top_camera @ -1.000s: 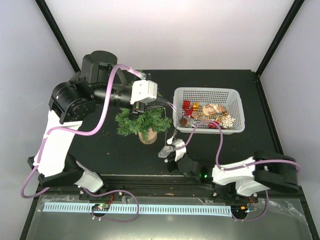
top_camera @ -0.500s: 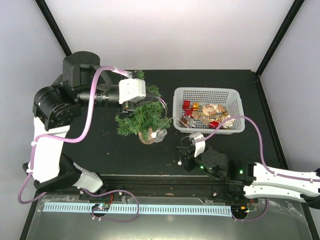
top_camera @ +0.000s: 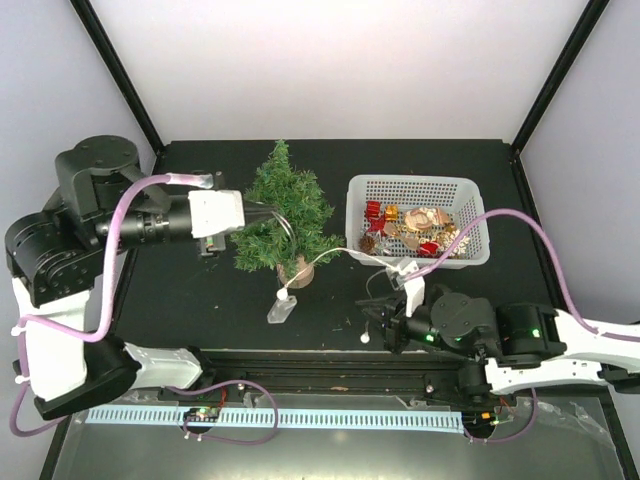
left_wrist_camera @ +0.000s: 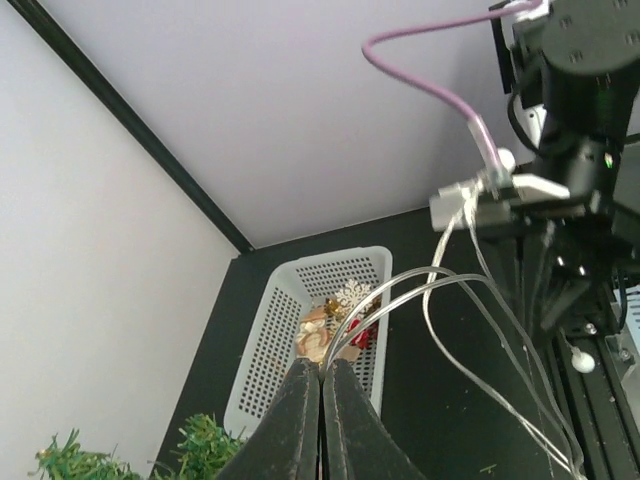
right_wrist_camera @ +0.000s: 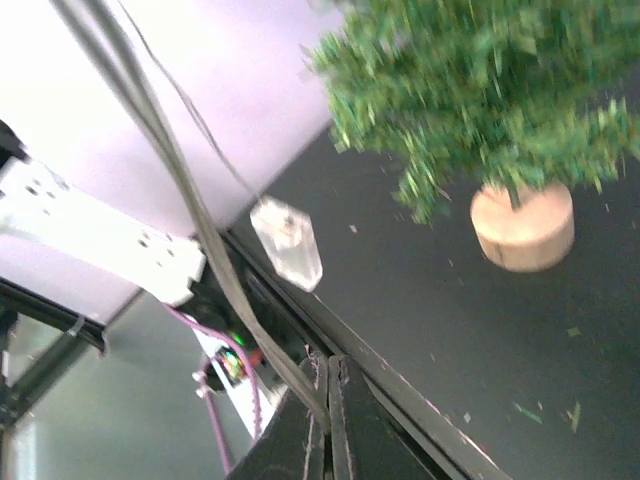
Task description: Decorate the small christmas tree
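**Mid-table: tree upright, both grippers pinching one wire**

On the matte black table (top_camera: 180,300), seen from above, the white-and-black left arm (top_camera: 60,290) reaches in from 9 o'clock and the white-and-black right arm (top_camera: 560,340) lies low along the near edge at 5 o'clock. At the table's centre stands the small christmas tree (top_camera: 285,205), dark green and bristly, upright on its round tan wooden stump (top_camera: 297,272). At 3 o'clock from the tree, just beside it, sits the white perforated plastic basket (top_camera: 415,181), holding a heap of red, gold and white ornaments (top_camera: 420,225).

The left gripper (left_wrist_camera: 322,365) is at the tree's 9 o'clock side, its jaws pressed together on the thin clear wire strand (right_wrist_camera: 190,205), which loops away from its tips. The right gripper (right_wrist_camera: 328,365), at 4 o'clock from the stump, has its jaws together as well, with the strand running into them. A small clear plastic capsule (top_camera: 281,308) on the strand lies at 6 o'clock from the stump, near it.
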`<state>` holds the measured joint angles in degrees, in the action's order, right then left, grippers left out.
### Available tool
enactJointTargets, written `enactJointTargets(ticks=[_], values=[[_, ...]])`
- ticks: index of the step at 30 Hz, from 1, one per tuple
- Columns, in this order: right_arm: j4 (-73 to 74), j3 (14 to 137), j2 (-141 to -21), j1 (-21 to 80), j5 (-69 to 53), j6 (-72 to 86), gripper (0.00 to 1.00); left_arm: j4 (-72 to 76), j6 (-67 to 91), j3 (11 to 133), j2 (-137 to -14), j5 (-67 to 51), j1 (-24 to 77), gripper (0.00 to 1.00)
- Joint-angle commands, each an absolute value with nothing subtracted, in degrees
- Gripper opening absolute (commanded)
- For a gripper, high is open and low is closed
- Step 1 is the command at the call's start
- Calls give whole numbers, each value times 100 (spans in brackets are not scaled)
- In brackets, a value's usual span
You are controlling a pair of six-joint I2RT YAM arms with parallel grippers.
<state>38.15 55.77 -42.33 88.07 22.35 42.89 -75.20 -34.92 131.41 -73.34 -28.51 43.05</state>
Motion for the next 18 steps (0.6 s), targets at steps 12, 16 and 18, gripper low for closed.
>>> enactJointTargets(ticks=[12, 16, 18], values=[[4356, 10068, -6765, 8286, 3767, 2901, 1, -7298, -3079, 12008, -6004, -1215, 4010, 2], [4231, 10553, -6968, 7558, 2961, 2510, 1, -7189, -2788, 12093, -6082, -763, 3856, 2], [4411, 10970, -7200, 7115, 2494, 2339, 1, -7204, -2613, 12187, -6236, -954, 3453, 2]])
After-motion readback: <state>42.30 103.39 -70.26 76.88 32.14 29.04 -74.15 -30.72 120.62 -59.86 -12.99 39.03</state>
